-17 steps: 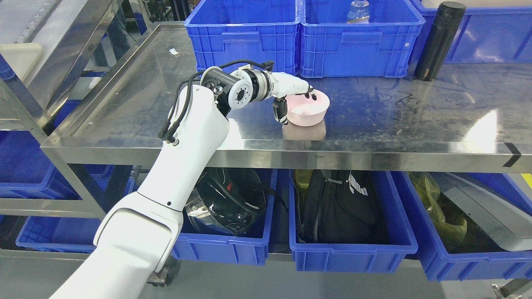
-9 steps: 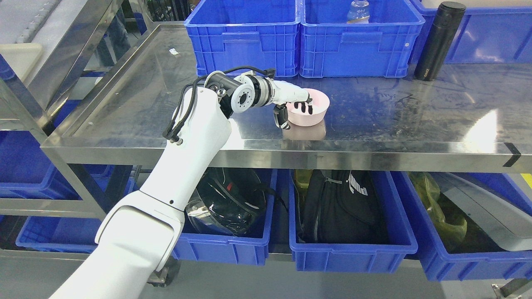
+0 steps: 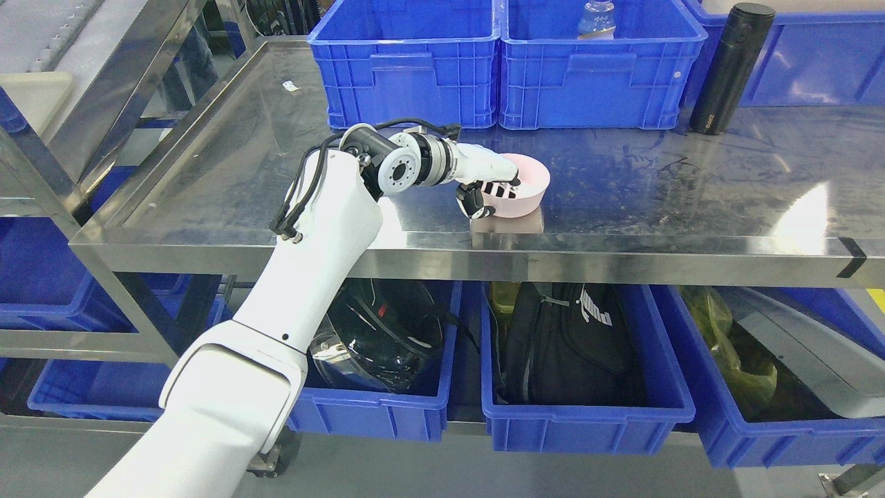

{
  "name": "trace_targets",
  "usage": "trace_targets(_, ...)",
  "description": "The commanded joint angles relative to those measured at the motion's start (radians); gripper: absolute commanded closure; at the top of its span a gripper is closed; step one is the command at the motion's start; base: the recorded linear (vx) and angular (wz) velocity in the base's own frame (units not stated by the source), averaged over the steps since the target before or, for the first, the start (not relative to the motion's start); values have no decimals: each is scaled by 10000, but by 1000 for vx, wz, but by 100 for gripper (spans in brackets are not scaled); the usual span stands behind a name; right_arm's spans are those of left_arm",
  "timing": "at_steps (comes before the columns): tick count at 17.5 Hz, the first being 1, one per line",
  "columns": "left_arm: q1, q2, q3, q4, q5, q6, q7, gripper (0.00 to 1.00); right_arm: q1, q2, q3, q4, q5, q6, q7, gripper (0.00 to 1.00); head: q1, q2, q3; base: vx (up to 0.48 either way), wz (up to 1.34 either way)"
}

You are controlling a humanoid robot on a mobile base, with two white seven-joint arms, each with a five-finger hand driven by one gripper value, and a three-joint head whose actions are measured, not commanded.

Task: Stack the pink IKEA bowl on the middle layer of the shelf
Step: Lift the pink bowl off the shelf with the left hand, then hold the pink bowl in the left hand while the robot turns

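Far left of the frame is just shelf framing, with blue bins tucked under the steel shelf (image 3: 207, 173). The robot's left arm comes up from the lower left and reaches across to the middle, where the left hand (image 3: 487, 183) is clamped on the near-left rim of the pink bowl (image 3: 525, 190): fingers (image 3: 501, 188) curled down inside, thumb pressed on the outside wall. The bowl sits a bit right of center, near the shelf's front edge, looking slightly tipped. Behind it, along the top, are two blue crates (image 3: 498, 62), one with a clear bottle (image 3: 596, 17) poking up. Further right, a black flask (image 3: 729, 69) stands upright by another crate. Lower bins hold a helmet (image 3: 377, 335) and a black bag (image 3: 560, 346).
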Motion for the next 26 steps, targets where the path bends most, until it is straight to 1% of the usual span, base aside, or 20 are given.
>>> trace_targets(1,104,157,1614,-47,45,-1290,-55,100,46,-175,0,-175,0,-6,-5,0,0,0,0,0,0)
trace_targets(4,89,157,2551,-1027,212,-1875,-146,100,46,-175,0,-175,0,-6,-5,0,0,0,0,0,0)
trace_targets(6,165,157,3057,-1763,870,-1968,-635,100,46,-175,0,-175,0,-6,-5,0,0,0,0,0,0)
trace_targets(11,1330,157,3502,-4370,1746,-2014,-852,100,46,-175,0,-175,0,-6,-5,0,0,0,0,-3,21)
trace_targets(12,1605,157,3732,-4921,2036,-2212,-868,100,46,-175,0,-175,0,-6,-5,0,0,0,0,-16,106)
trace_targets(13,1775,157,3886,-5154,2267,-2457,-868,100,31,-175,0,-175,0,-6,-5,0,0,0,0,-21,329)
trace_targets(16,2128,157,4454,-5264,3233,-3438,-868,100,46,-175,0,-175,0,-6,-5,0,0,0,0,-14,504)
trace_targets(19,2649,157,4517,-5279,3373,-4098,-822,100,46,-175,0,-175,0,-6,-5,0,0,0,0,-10,981)
trace_targets(23,3032,157,4425,-5356,3495,-4177,-577,100,31,-175,0,-175,0,-6,-5,0,0,0,0,29,1137)
trace_targets(26,3647,157,3736,-5402,4062,-4177,-423,100,30,-175,0,-175,0,-6,-5,0,0,0,0,82,1218)
